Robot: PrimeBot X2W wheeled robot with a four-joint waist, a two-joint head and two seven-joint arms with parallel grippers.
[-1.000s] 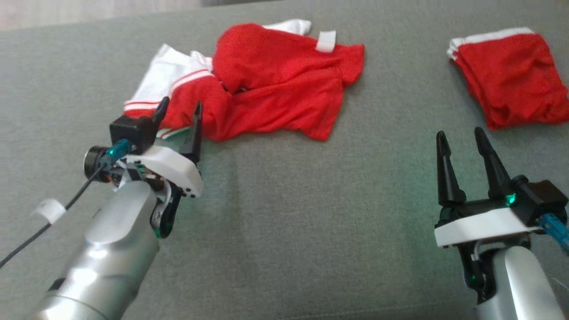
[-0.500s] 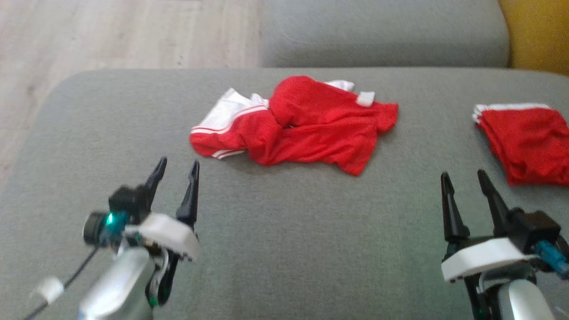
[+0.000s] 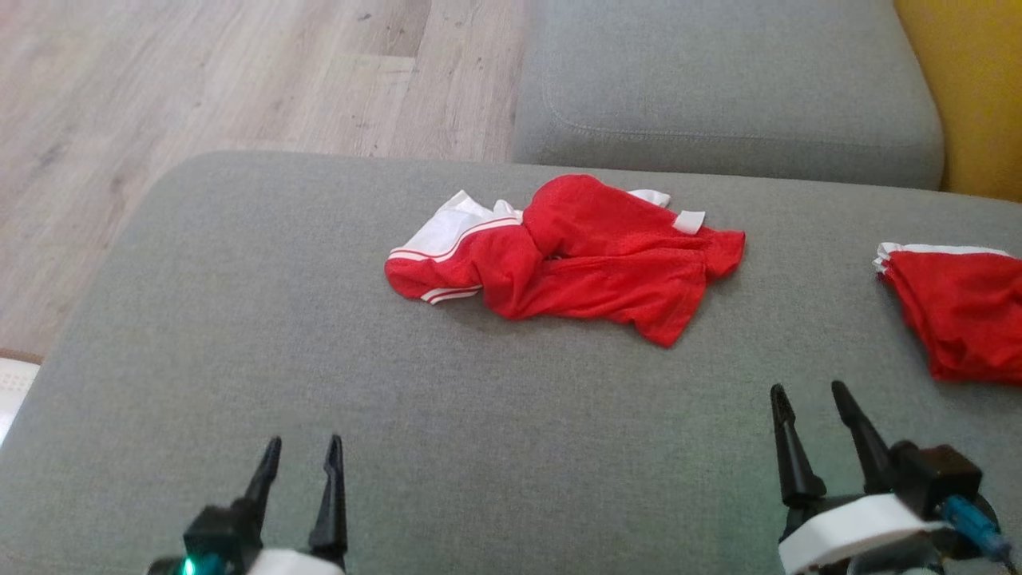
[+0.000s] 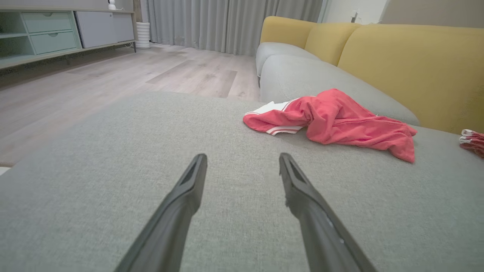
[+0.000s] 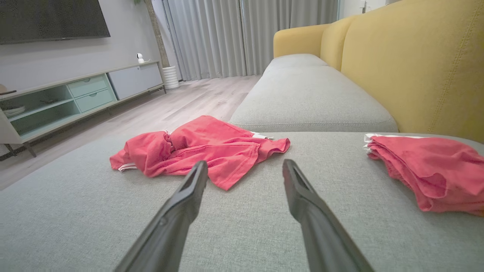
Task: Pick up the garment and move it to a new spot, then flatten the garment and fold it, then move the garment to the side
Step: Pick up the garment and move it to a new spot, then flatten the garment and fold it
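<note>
Your left tool (image 3: 304,444) sits at the bottom edge of the head view with its two dark fingers spread and nothing between them. The left wrist view shows the same open gap over bare grey fabric. A second ago those fingers were right at the white-striped end of the crumpled red mesh garment with white trim (image 3: 591,271). Now this tool is drawn back and stands well apart from it. Your right tool (image 3: 807,391) is spread too and empty, low at the right of the head view, much as it was before.

The head camera has also shifted: the whole scene sits further down and smaller, so do not read that as the cloth moving. The garment keeps the same bunched shape as earlier. It lies on the wide grey fabric sofa seat (image 3: 239,335), near its middle and towards the back, with the white part at its left end.

To the right, well apart from it, a folded red garment with a white edge (image 3: 958,319) rests on the same seat. Beyond the seat you now see a second grey seat cushion (image 3: 718,96), a yellow backrest (image 3: 974,80) and pale wooden floor (image 3: 160,80).
</note>
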